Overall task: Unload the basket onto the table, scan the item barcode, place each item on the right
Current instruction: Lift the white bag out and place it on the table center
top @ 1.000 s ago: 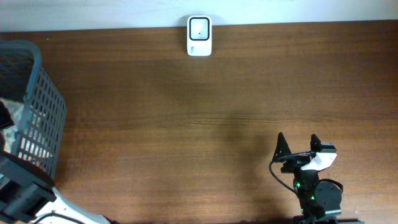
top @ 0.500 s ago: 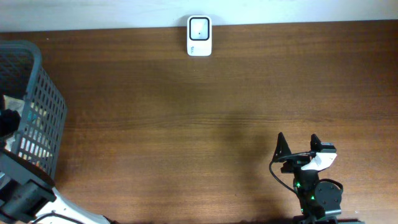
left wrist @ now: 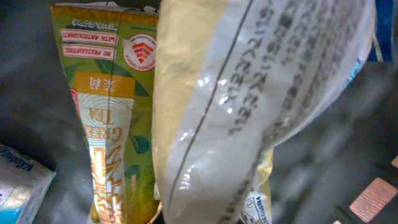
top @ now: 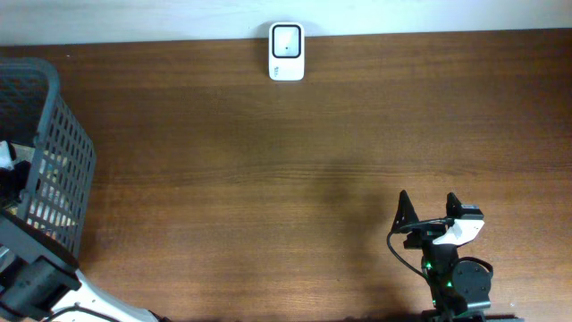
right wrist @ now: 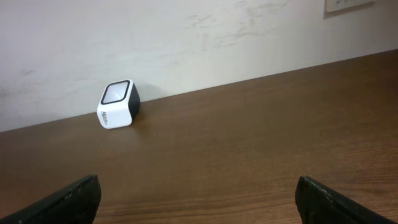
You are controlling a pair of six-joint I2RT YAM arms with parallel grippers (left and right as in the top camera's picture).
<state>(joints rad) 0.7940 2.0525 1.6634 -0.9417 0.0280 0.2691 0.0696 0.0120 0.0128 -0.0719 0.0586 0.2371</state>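
Though crinkled, glossy cream packet [left wrist: 249, 93]

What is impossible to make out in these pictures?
Left claw: overhead, lost at the left edge by the basket; left wrist, the pale packet fills the middle of the frame and hides its fingers.
Barcode: left wrist, none shows on the pale packet or the green tea packet.
Scanner lettering: overhead and right wrist, too small.

Little white scanner [right wrist: 117, 104] sits upper left on the wood table [right wrist: 249, 143], by the wall [right wrist: 186, 37]. Fingertips [right wrist: 68, 200] of the right gripper [right wrist: 198, 200] poke in at both bottom corners, spread wide.
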